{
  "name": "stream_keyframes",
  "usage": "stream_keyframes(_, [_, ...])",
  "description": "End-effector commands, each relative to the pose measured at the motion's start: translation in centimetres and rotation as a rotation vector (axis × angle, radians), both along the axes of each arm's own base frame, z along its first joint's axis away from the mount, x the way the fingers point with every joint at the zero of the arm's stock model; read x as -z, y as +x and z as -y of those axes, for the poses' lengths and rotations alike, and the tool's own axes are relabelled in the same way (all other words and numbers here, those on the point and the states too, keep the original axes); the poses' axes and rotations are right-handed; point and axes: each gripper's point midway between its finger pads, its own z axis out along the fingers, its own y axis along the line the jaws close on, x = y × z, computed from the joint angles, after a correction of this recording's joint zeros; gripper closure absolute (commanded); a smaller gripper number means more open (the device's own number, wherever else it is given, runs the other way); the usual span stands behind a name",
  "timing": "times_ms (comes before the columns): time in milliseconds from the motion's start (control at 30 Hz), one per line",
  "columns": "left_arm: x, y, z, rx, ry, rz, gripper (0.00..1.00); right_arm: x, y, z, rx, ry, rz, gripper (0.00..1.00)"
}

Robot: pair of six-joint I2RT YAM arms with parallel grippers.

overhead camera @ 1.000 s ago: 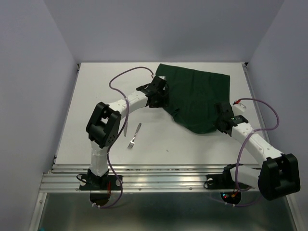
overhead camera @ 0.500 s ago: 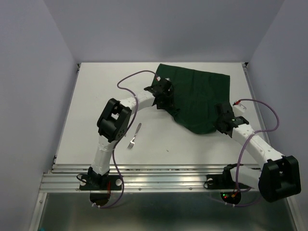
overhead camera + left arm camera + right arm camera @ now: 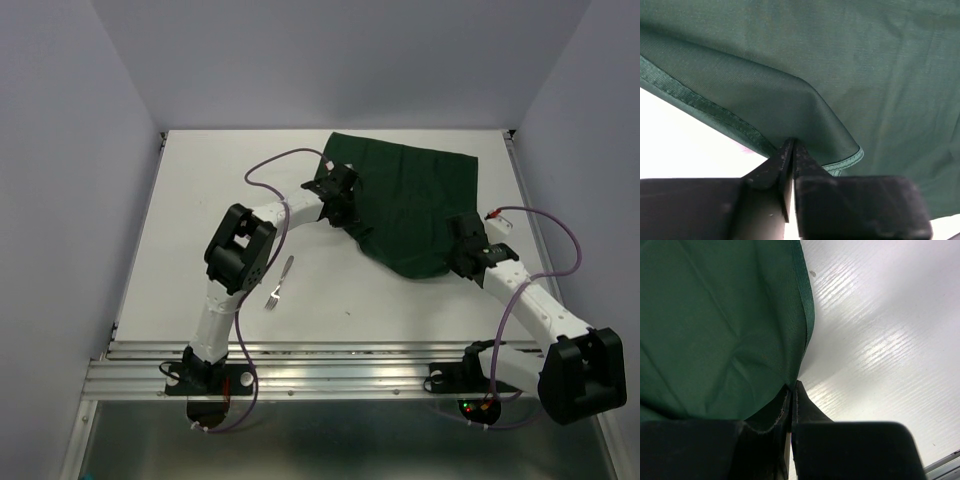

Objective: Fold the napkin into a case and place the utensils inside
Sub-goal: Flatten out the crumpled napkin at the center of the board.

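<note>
The dark green napkin (image 3: 415, 200) lies spread on the back right of the white table, with its near corner drooping toward me. My left gripper (image 3: 346, 216) is shut on the napkin's left edge. In the left wrist view its jaws (image 3: 792, 144) pinch a raised fold of the napkin (image 3: 865, 65) near the hem. My right gripper (image 3: 458, 262) is shut on the near right edge. The right wrist view shows the cloth (image 3: 715, 315) clamped between closed fingertips (image 3: 793, 386). One of the utensils, a silver fork (image 3: 279, 281), lies on the table just right of the left arm's elbow.
The white table (image 3: 190, 190) is walled by pale lilac panels at the left, back and right. An aluminium rail (image 3: 330, 378) runs along the near edge at the arm bases. Purple cables (image 3: 270, 165) loop above each arm.
The left gripper, open a second ago, has closed on the napkin's left edge. The left arm's elbow swung right, toward the fork. The right arm shifted only slightly.
</note>
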Motion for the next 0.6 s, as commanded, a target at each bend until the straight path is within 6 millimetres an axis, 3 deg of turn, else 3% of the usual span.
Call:
stream_keyframes(0, [-3.1, 1.2, 0.7, 0.002, -0.026, 0.074, 0.9, -0.5, 0.2, 0.5, 0.018, -0.007, 0.033, 0.99])
stream_keyframes(33, [-3.3, 1.3, 0.6, -0.002, -0.018, 0.078, 1.0, -0.5, 0.2, 0.5, 0.018, -0.007, 0.033, 0.99])
stream_keyframes(500, [-5.9, 0.3, -0.4, 0.04, -0.004, 0.149, 1.0, -0.3, 0.1, 0.6, 0.022, -0.015, 0.029, 0.99])
stream_keyframes(567, [-6.0, 0.1, 0.0, 0.057, 0.005, 0.161, 0.9, -0.3, 0.1, 0.6, 0.023, -0.013, 0.029, 0.99])
